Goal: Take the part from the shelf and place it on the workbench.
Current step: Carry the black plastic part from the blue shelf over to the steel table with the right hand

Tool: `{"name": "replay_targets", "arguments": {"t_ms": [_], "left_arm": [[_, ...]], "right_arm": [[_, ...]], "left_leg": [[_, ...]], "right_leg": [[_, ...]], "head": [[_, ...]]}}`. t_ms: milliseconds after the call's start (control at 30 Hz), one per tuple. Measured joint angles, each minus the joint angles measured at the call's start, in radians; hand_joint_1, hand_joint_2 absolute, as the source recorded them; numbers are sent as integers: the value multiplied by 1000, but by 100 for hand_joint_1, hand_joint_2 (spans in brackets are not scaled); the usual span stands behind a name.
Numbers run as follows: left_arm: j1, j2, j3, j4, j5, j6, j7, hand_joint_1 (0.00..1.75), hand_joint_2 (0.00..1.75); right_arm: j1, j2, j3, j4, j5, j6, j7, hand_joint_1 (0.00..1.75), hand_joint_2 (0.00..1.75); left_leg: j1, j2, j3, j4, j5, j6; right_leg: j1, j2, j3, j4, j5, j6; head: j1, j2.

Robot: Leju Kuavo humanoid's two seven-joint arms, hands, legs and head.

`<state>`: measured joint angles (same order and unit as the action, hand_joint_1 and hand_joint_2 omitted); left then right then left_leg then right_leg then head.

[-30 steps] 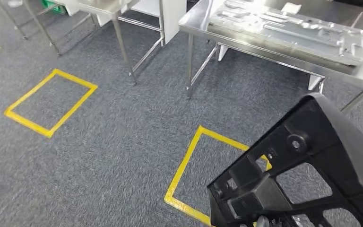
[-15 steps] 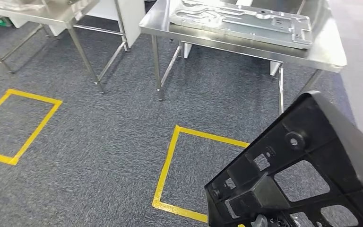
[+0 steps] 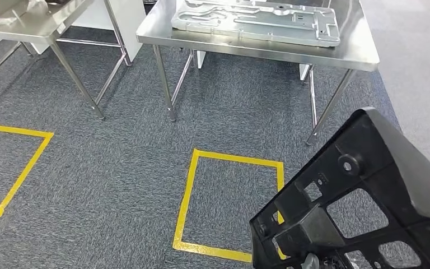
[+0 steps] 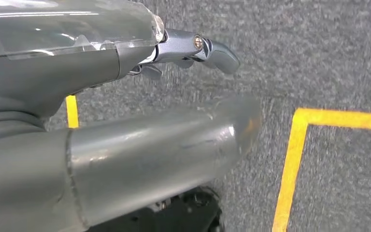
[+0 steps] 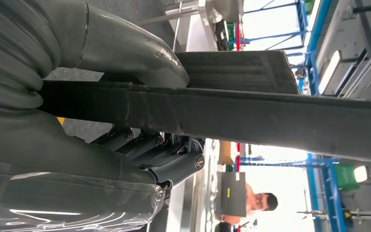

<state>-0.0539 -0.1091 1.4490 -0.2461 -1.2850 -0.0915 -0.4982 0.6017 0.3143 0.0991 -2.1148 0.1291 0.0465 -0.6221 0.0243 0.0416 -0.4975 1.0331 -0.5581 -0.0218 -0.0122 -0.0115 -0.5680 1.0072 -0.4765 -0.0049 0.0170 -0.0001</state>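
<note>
- My right hand (image 5: 77,125) pinches the black part (image 3: 364,202) between thumb and fingers (image 5: 174,166).
- My left hand (image 4: 125,121) hangs over the carpet, fingers loosely spread, holding nothing.
- The steel tabletop (image 3: 353,53) ahead carries a metal panel (image 3: 257,19).

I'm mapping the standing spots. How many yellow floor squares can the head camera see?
2. One square lies on the carpet in front of the bench, its near right corner hidden by the black part. The other is at the left edge, cut off. More may lie outside the view.

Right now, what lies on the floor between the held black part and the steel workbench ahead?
In the head view, grey carpet and a yellow tape rectangle lie between the black part and the workbench; nothing else stands there.
</note>
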Motion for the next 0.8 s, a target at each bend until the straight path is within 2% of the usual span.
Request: {"name": "replay_targets", "arguments": {"t_ms": [33, 100, 133, 167, 200, 267, 300, 333, 433, 500, 567, 633, 667, 700, 733, 767, 800], "left_arm": [[0, 0, 0, 0, 0, 0, -1, 0, 0], [4, 1, 0, 0, 0, 0, -2, 0, 0], [6, 1, 0, -1, 0, 0, -2, 0, 0], [9, 2, 0, -1, 0, 0, -2, 0, 0], [10, 2, 0, -1, 0, 0, -3, 0, 0], [12, 3, 0, -2, 0, 0, -4, 0, 0], [11, 3, 0, -2, 0, 0, -5, 0, 0], [11, 4, 0, -2, 0, 1, -6, 0, 0], [11, 4, 0, -3, 0, 1, -6, 0, 0], [11, 4, 0, -4, 0, 1, -7, 0, 0], [11, 3, 0, -4, 0, 1, -7, 0, 0], [11, 4, 0, -5, 0, 1, -7, 0, 0], [11, 4, 0, -5, -1, 1, -7, 0, 0], [11, 4, 0, -6, -1, 1, -7, 0, 0], [11, 4, 0, -6, -1, 1, -7, 0, 0], [11, 4, 0, -6, -1, 1, -7, 0, 0], [11, 4, 0, -6, -1, 1, -7, 0, 0]], "right_arm": [[0, 3, -1, 0, 1, 0, 0, 175, 175], [0, 8, -3, 0, 4, 0, 1, 175, 175], [0, 9, -4, 0, 6, 0, 1, 175, 175], [0, 10, -5, 0, 8, 0, 1, 175, 175], [0, 10, -6, 1, 10, 0, 1, 175, 175], [0, 10, -8, 2, 14, -1, 1, 175, 175], [0, 10, -8, 2, 16, -1, 1, 175, 175], [0, 10, -8, 2, 18, -1, 1, 175, 175], [0, 10, -9, 2, 20, -2, 1, 175, 175], [0, 10, -9, 2, 22, -4, 1, 175, 175], [0, 10, -9, 2, 25, -7, 1, 175, 175], [0, 10, -9, 3, 27, -11, 1, 175, 175], [0, 10, -9, 4, 28, -12, 1, 175, 175], [0, 10, -9, 5, 29, -14, 1, 175, 175], [0, 10, -9, 6, 31, -15, 1, 175, 175], [0, 10, -9, 7, 33, -15, 1, 175, 175], [-1, 10, -9, 7, 34, -16, 2, 175, 175]], "left_leg": [[1, -12, -18, 42, -24, -3], [2, -30, -87, 177, -84, -6], [2, -33, -121, 236, -101, -8], [2, -34, -141, 265, -97, -9], [2, -34, -143, 254, -73, -9], [2, -35, -100, 136, 8, -6], [1, -38, -75, 74, 36, -3], [-1, -40, -58, 32, 50, 2], [-4, -44, -52, 11, 48, 19], [-2, -42, -49, 3, 50, 31], [0, -39, -45, -1, 50, 41], [-1, -36, -43, -1, 46, 46], [-1, -35, -41, -1, 44, 46], [-2, -34, -37, -1, 41, 46], [-2, -35, -31, -1, 37, 45], [-2, -35, -25, -2, 32, 43], [-3, -35, -20, -2, 28, 39]], "right_leg": [[-2, 1, 5, -6, 1, -6], [1, 3, 10, -8, -4, -16], [3, 7, 12, -7, -7, -19], [5, 11, 15, -6, -10, -20], [5, 16, 20, -4, -13, -19], [5, 24, 31, 1, -24, -13], [7, 27, 33, 8, -31, -8], [9, 30, 34, 13, -35, -3], [10, 34, 29, 16, -39, 12], [7, 29, 23, 35, -53, 22], [4, 23, -21, 123, -98, 32], [2, 20, -96, 252, -145, 38], [0, 19, -121, 288, -147, 39], [-1, 18, -130, 289, -128, 38], [-1, 17, -117, 250, -92, 36], [-1, 16, -91, 186, -48, 32], [2, 14, -63, 123, -18, 27]], "head": [[-2, 0], [-6, 0], [-6, 0], [-6, 0], [-6, 0], [-7, 0], [-7, 0], [-8, 0], [-8, 0], [-6, 0], [-2, 0], [-1, 0], [-1, 0], [-1, 0], [-1, 0], [-1, 0], [-1, 0]]}}
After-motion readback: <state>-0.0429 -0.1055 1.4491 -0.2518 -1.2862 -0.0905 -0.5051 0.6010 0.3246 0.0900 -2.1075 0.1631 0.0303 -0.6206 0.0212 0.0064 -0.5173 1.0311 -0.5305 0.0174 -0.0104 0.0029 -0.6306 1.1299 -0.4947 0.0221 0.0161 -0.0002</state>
